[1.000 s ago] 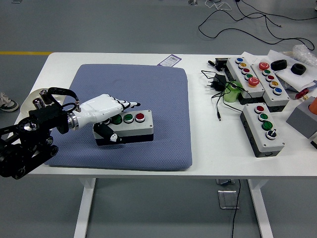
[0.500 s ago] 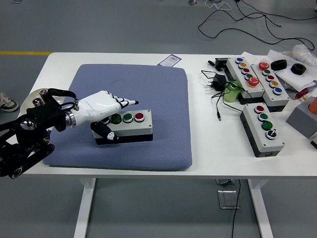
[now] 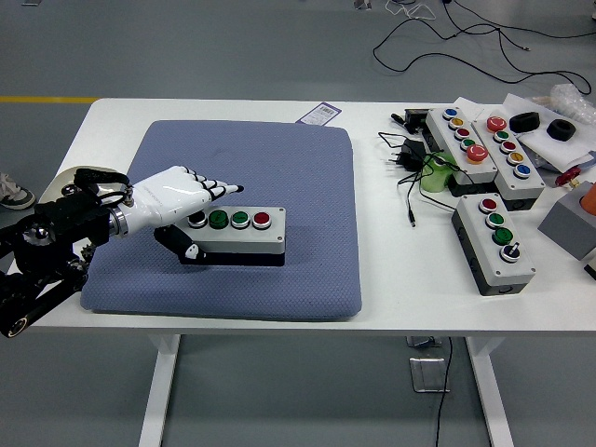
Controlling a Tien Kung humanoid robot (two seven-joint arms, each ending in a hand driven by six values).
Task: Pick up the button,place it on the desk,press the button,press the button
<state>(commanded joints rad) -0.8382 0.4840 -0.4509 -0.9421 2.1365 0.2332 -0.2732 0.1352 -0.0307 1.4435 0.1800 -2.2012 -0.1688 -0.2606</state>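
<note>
**Left hand over the end of the button box on the blue pad**

The left hand (image 3: 177, 197) comes in from the left edge of the frame and sits over the left end of the button box (image 3: 237, 236). Its white fingers (image 3: 216, 189) are stretched out flat and close together, pointing right, above the box's top; whether they touch the box cannot be told. The thumb (image 3: 183, 248) hangs down by the box's left end. The hand grips nothing.

The button box lies flat on the blue pad (image 3: 279, 168), left of the frame's centre, showing two green buttons and one red (image 3: 262, 220) in a row; a dark button shows at the hand's edge.

The pad covers the left half of the white surface (image 3: 391, 270). At the right of the frame lie three more button boxes (image 3: 494, 244), a black power adapter with cable (image 3: 410, 156) and a green item (image 3: 434, 174).
</note>
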